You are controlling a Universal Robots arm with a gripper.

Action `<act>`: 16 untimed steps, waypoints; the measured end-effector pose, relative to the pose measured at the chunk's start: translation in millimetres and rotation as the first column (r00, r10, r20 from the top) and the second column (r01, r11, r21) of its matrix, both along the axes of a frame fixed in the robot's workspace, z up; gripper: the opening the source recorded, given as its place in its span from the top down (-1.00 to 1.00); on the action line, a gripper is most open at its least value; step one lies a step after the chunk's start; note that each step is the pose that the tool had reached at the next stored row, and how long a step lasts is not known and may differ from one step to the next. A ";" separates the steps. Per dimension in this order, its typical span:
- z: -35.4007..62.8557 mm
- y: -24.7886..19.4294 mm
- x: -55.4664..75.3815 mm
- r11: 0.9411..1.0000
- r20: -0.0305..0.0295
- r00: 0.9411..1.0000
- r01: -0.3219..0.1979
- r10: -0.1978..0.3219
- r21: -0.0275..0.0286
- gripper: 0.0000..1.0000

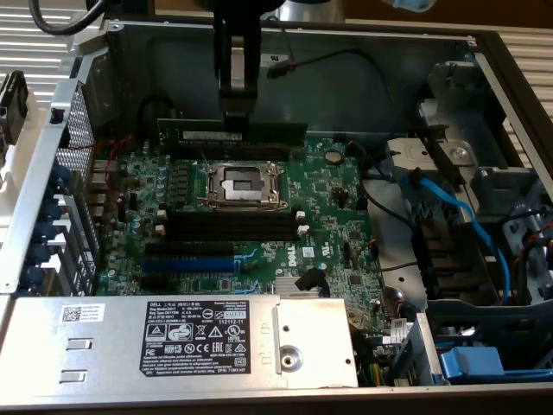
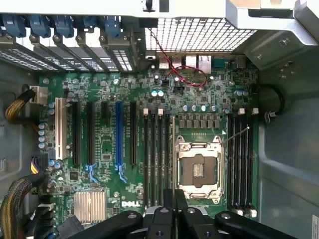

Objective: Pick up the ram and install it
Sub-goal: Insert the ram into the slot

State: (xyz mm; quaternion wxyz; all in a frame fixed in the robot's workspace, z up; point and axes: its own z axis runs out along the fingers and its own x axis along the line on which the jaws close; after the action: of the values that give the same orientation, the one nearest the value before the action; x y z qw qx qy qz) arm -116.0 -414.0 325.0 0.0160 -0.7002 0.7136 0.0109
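Open computer case (image 1: 363,60) with a green motherboard (image 1: 333,207): the gripper (image 1: 235,119), its arm cut off above, has its fingers clamped on the ram (image 1: 278,134), hiding its middle; the stick seems to hover over the far memory slots (image 1: 199,155), contact unclear

- We'd call this a robotics lab bench for PC assembly.
- Open grey metal desktop case (image 1: 346,69) lying flat, green motherboard (image 1: 328,207) exposed.
- Black robot gripper (image 1: 235,121) pinching a dark-green ram stick (image 1: 276,131) over the board.
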 end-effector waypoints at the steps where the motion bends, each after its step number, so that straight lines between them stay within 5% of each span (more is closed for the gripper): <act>1: -1.8 -1.2 0.4 1.000 0.000 1.000 0.000 0.000 0.000 0.76; 16: -28.8 -12.4 3.2 1.000 0.007 1.000 0.000 0.000 0.000 0.76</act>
State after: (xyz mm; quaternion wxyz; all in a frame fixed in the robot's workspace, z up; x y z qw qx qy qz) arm -112.8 -426.4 296.2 0.0185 -0.7002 0.7136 0.0084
